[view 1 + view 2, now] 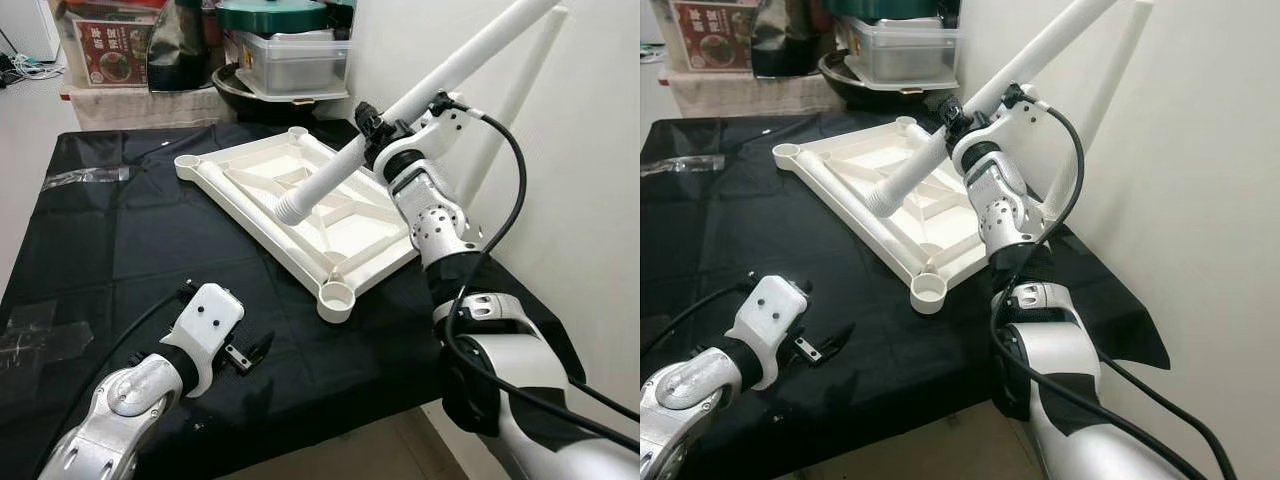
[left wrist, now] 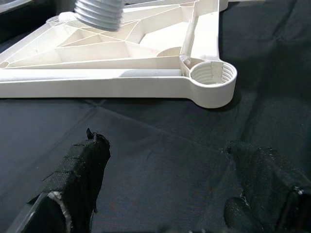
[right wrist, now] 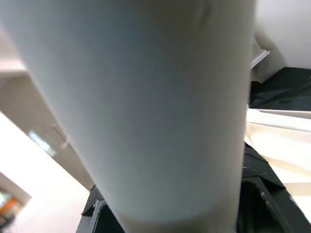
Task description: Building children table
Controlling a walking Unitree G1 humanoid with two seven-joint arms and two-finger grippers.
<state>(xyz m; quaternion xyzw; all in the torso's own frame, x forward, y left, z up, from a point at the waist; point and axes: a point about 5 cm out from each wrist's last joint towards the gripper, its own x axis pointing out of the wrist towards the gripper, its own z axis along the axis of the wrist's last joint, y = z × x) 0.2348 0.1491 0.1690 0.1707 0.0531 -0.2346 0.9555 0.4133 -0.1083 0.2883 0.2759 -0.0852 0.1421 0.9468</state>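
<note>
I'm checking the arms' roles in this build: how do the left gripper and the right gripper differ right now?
The right gripper is shut on the white table leg, raised over the upturned tabletop; the left gripper is open and holds nothing. The right one is up in the air; the left sits low over the black cloth, facing the near corner socket. Both have black fingers.

A cream plastic tabletop [image 1: 300,205] lies upside down on the black cloth, ribbed underside up, with a round threaded socket [image 1: 337,297] at its near corner. A white tubular leg [image 1: 420,95] (threaded grey end lowest) slants above its right side.
</note>
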